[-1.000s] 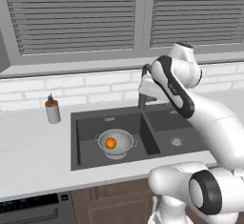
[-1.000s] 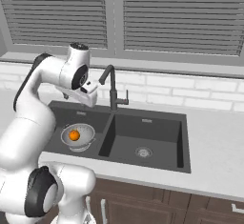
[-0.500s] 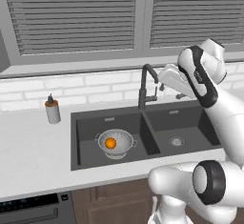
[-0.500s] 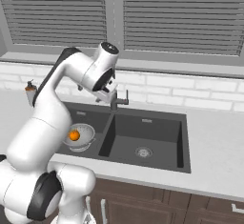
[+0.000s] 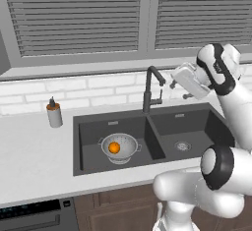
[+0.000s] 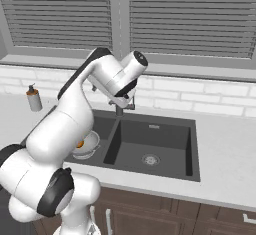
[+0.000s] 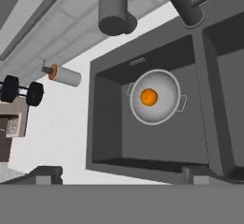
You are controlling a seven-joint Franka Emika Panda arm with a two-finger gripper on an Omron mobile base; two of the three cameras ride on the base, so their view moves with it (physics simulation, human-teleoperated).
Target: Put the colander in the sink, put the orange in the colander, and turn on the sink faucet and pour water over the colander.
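Observation:
The silver colander (image 5: 119, 147) stands in the left basin of the dark double sink (image 5: 78, 146), with the orange (image 5: 114, 147) inside it. My gripper (image 5: 178, 88) hangs open and empty, up beside the right of the dark sink faucet (image 5: 147, 90) at about spout height. No water falls from the spout. From the hand view I look down past the faucet (image 7: 116, 8) onto the colander (image 7: 156, 97) and orange (image 7: 149, 96); my gripper (image 7: 121, 175) has its tips wide apart. In the right base view my arm covers the left part of the colander (image 6: 87, 146).
An orange-capped grey soap bottle (image 5: 54, 114) stands on the white counter (image 5: 34, 156) left of the sink. A white tile backsplash and a window with closed blinds run behind the faucet. The right basin (image 6: 165, 149) holds just its drain.
My arm has swung up and to the right, from the faucet's left side to its right. The gripper stayed open. Colander and orange have not moved.

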